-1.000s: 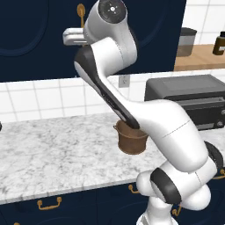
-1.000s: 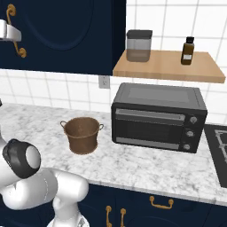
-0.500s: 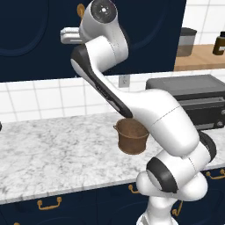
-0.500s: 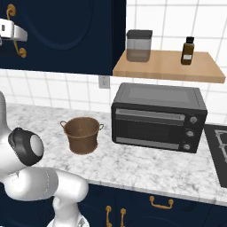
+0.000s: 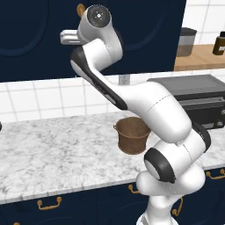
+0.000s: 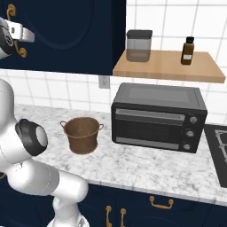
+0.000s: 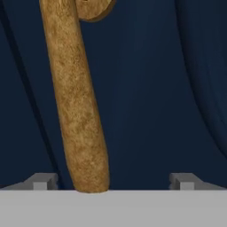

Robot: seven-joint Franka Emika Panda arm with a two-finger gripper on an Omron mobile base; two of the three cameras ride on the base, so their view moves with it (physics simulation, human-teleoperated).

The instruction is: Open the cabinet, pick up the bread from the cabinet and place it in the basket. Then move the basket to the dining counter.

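The dark navy cabinet [image 5: 145,30] [image 6: 66,35] hangs shut above the counter. Its long brass handle [image 7: 75,102] fills the left of the hand view, very close. My gripper [image 7: 113,181] is open, and the handle's lower end stands between the fingertips, close to the left one [image 7: 42,181]. The white hand [image 5: 68,37] [image 6: 20,33] is raised against the door beside the brass handle [image 6: 20,52]. The brown woven basket [image 5: 132,134] [image 6: 82,134] stands upright on the marble counter below. The bread is hidden behind the closed doors. The dining counter is out of view.
A black toaster oven [image 6: 157,116] sits right of the basket. Above it a wooden shelf [image 6: 168,66] carries a jar [image 6: 138,44] and a brown bottle [image 6: 188,50]. A stove [image 6: 219,146] lies at the far right. Navy drawers with brass pulls [image 5: 48,203] run under the marble counter [image 5: 52,149].
The arm has reached further up and in toward the cabinet door, bringing the hand closer to the handle. The jaws stayed open and the basket has not moved.
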